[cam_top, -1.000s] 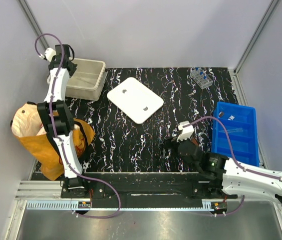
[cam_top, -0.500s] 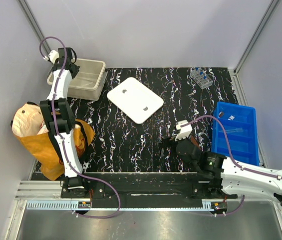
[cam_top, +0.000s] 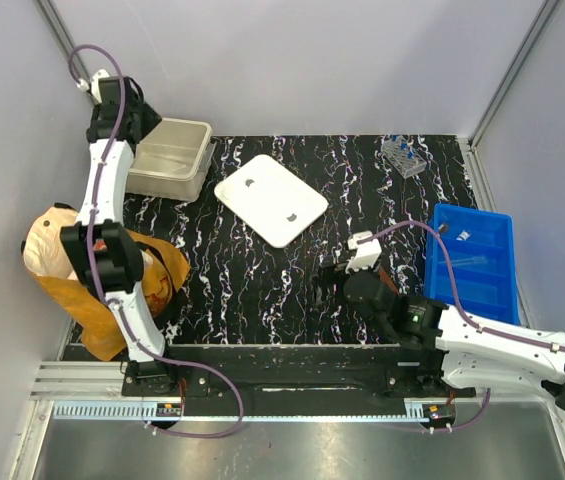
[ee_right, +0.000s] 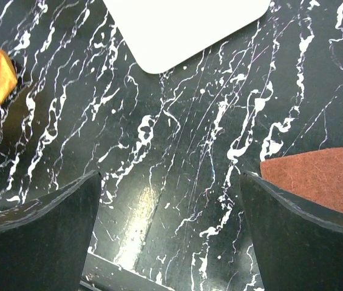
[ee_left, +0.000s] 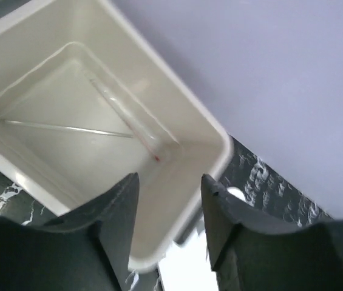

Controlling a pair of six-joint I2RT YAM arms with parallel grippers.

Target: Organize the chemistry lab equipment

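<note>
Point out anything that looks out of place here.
The white lid lies askew on the table, covering no container. The orange bag slumps off its left edge. A reddish-brown pad lies loose.

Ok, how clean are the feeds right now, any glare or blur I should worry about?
Top external: evenly lit and sharp, soft shadows only. Left wrist: the near fingers are dark and soft, but the thin rod in the white tray reads clearly. Right wrist: a pale glare patch on the table, fingers blurred at the frame's bottom.
</note>
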